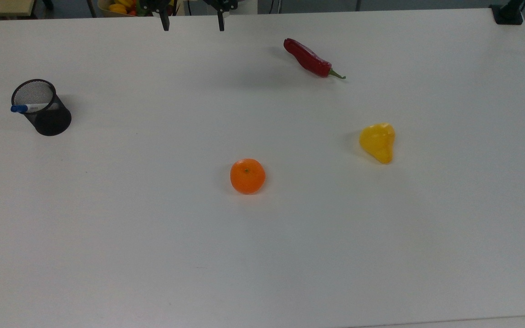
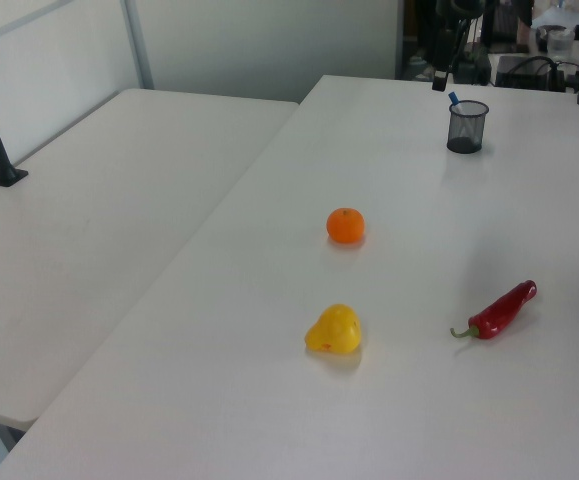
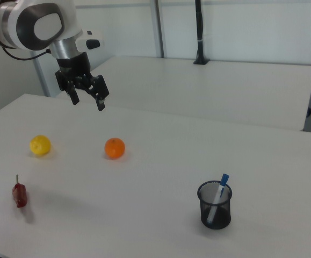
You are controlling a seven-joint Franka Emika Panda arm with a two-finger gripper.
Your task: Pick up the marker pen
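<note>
Your gripper (image 3: 87,100) hangs high above the table (image 1: 290,255) with its fingers (image 3: 100,104) spread wide and nothing between them, so no part of the job is done yet. The marker pen (image 3: 217,197) stands tilted in the black mesh cup (image 3: 215,212), blue cap poking above the rim, well apart from the gripper. In the right view, an orange (image 3: 115,148) lies roughly between them. You have the whole job left: travel across to the cup, come down over the cap, pinch it and lift it out.
</note>
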